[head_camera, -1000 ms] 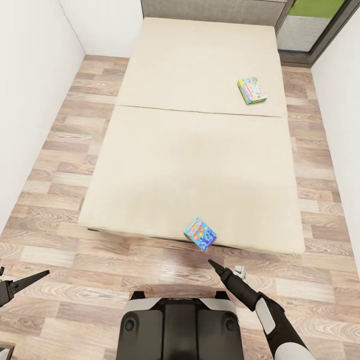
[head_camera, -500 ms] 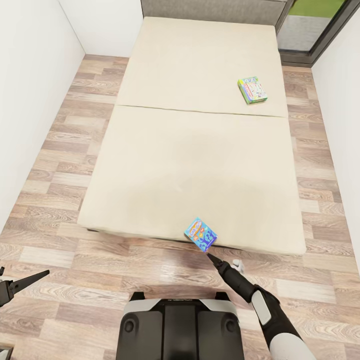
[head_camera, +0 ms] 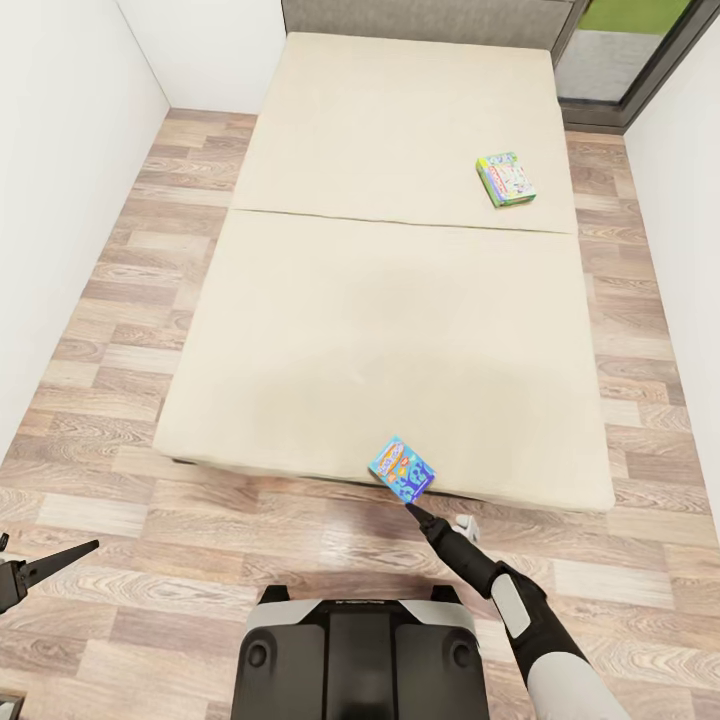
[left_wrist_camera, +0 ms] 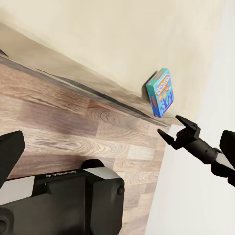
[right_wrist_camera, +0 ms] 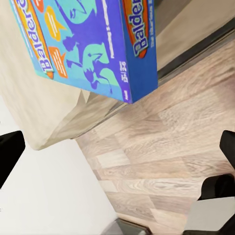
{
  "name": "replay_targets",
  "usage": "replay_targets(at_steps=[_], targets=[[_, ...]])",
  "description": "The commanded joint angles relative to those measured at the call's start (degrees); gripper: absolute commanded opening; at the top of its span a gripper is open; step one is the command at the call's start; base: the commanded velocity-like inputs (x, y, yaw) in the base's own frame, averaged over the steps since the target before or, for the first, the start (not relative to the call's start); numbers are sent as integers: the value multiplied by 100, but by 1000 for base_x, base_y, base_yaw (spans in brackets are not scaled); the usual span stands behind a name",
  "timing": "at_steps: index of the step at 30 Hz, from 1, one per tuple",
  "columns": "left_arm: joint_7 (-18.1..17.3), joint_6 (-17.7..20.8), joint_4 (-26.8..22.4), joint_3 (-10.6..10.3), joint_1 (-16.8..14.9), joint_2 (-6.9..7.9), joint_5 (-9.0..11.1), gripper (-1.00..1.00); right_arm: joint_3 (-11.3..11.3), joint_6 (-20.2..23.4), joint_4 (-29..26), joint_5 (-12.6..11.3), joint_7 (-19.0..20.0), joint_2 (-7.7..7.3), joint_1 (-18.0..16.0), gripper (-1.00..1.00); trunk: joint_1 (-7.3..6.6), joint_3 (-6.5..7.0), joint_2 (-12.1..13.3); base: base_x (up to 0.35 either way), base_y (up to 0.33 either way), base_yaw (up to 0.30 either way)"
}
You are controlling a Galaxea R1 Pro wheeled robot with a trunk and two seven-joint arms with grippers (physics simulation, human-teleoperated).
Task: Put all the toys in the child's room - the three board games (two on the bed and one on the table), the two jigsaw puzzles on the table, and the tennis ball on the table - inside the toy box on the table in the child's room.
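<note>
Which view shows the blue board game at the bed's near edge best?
The right wrist view: the blue board game is close, its lettering partly readable. The head view shows it small, overhanging the bed; the left wrist view shows it small, from the side.

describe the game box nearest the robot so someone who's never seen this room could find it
Start at the big cream bed. On its near edge, just ahead of the right gripper, lies a blue game box overhanging the floor. The other box, green and white, sits far up the bed.
</note>
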Motion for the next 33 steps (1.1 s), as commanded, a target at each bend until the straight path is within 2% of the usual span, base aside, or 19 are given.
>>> replay_targets(at_steps=[1, 12, 20, 27, 33], targets=[[-28, 61, 0, 2, -2, 1, -9, 100, -33, 48, 0, -16, 17, 6, -4, 100, 2, -4, -5, 0, 0, 0], [-28, 61, -5, 2, -2, 9, -8, 100, -31, 33, 374, -19, -22, 12, -162, 100, 243, -201, -446, 0, 0, 0], [-28, 61, -6, 9, -2, 11, -10, 100, -32, 32, 410, -20, -25, 11, -174, 100, 243, -201, -446, 0, 0, 0], [-28, 61, -7, 5, -2, 10, -9, 100, -31, 32, 417, -16, -28, 11, -178, 100, 397, -327, -727, 0, 0, 0], [-28, 61, -7, 7, -2, 10, -7, 100, -31, 36, 419, -7, -26, 11, -179, 100, 397, -327, -727, 0, 0, 0]])
